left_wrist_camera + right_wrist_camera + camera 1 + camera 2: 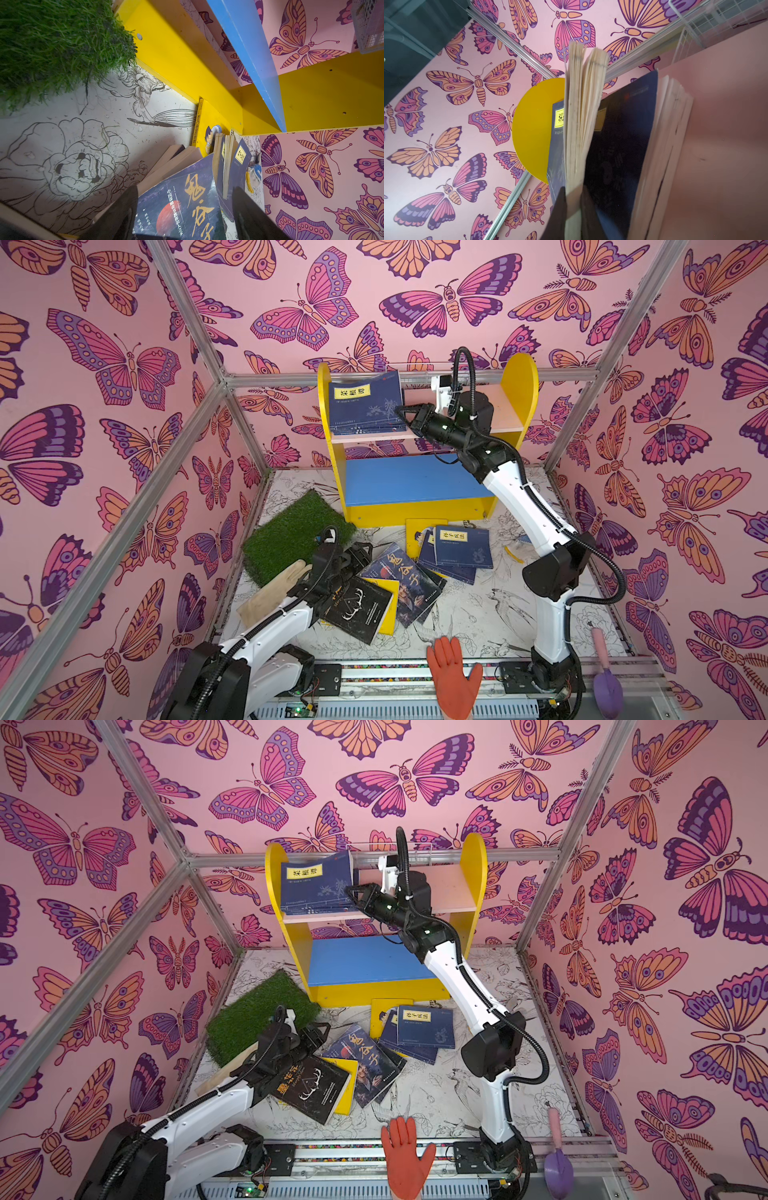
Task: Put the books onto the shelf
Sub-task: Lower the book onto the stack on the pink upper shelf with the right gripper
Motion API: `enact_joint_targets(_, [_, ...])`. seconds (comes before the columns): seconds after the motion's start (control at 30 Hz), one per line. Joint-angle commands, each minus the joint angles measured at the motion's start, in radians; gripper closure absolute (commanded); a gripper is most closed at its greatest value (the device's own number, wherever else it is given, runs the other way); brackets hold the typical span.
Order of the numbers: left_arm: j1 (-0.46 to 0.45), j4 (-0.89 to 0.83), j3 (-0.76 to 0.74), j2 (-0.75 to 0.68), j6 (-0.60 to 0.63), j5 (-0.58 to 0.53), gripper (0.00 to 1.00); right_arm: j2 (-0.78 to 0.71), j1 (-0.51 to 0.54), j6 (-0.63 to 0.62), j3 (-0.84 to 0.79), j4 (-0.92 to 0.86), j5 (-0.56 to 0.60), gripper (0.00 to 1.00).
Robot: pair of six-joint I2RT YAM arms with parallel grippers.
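my right gripper [402, 411] is up at the shelf [517, 377], reaching across the pink upper board [505, 410]. its jaws are pinched tight on the page edge of one of the navy books [365, 404] standing there. in the right wrist view the gripper [573, 195] has a thin fan of pages clamped between its fingers, with a dark cover [618, 145] just beside it. those books lean against the yellow side panel on the left in both top views. the blue lower board [407, 481] has no books on it.

my left gripper [362, 551] is down over the pile on the floor in front of the shelf. its jaws are spread wide. in the left wrist view the portrait book [187, 207] shows between the two fingers, and i cannot tell whether either pad touches it.

the other books lie on the floor: the black antler book [359, 610] lies partly under my left arm and overlaps the portrait book. two navy floor books [463, 551] are stacked nearer the shelf. a yellow cartoon book [417, 531] lies against the shelf base. the grass mat [291, 531] lies just left of the shelf.
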Motion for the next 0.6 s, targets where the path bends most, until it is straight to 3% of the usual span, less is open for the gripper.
enact_joint_targets(0.0, [-0.007, -0.011, -0.017, -0.014, -0.003, -0.013, 0.26, 0.009, -0.007, 0.085, 0.002, 0.137, -0.043, 0.95])
enact_joint_targets(0.57, [-0.007, -0.011, -0.008, -0.005, 0.001, -0.007, 0.27, 0.001, -0.015, 0.038, -0.026, 0.049, -0.012, 0.96])
